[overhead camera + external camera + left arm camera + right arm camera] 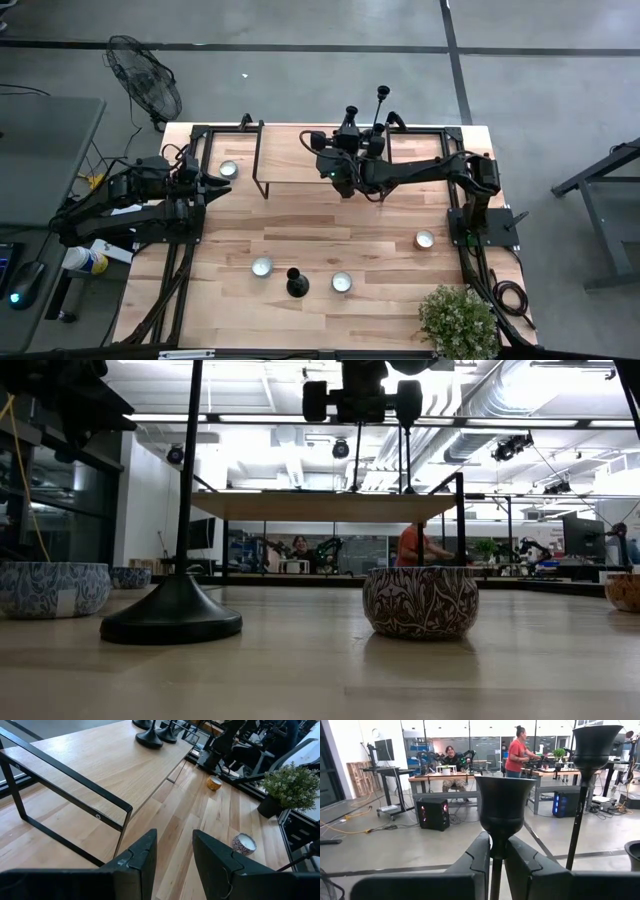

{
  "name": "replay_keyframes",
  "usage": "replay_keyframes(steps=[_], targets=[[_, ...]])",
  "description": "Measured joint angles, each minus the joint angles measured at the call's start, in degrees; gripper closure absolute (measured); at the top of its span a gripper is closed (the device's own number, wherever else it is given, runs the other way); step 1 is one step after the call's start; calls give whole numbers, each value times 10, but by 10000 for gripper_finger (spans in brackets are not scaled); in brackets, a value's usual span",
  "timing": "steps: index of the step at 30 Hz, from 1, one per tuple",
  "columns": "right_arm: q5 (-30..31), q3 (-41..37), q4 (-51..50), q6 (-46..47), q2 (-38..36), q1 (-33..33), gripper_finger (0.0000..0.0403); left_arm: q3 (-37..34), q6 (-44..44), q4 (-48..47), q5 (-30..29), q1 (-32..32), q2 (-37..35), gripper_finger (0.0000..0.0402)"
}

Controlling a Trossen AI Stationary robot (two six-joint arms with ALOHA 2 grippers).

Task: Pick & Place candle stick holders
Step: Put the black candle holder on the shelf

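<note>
Three black candle stick holders stand grouped on the raised wooden shelf [290,155] at the table's far side. My right gripper [349,128] is shut on the stem of one holder [501,800]; a taller one [590,750] stands just beside it. Their round bases [150,737] show on the shelf top in the left wrist view. A fourth holder [295,283] stands by its flared base [170,618] on the table near the front edge. My left gripper [174,842] is open and empty, over the table's left side [222,183], in front of the shelf. My right gripper pinches the holder's thin stem [495,857] between its two fingers, just below the cup. The fingers come level from the table's near side and lie across the upright stem. The holder's base is hidden below the fingers, but the left wrist view shows it rests on the shelf.
Patterned candle bowls sit on the table: one at the far left [229,169], two near the front [262,266] [342,282], one at the right [425,239]. A potted plant [458,320] stands at the front right corner. The shelf's black frame [75,795] stands ahead of my left gripper.
</note>
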Motion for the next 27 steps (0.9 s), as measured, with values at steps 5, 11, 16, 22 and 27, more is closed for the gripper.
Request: replay_keyframes(steps=[5,11,16,22,27], targets=[[0,0,0,0,0,3,376,0,0,0,0,0,0,279],[0,0,0,-2,0,4,376,0,0,0,0,0,0,279],[0,0,2,-14,0,6,376,0,0,0,0,0,0,279],[0,7,-1,-39,1,7,376,0,0,0,0,0,0,279],[-1,26,-11,-61,1,7,376,0,0,0,0,0,0,279]])
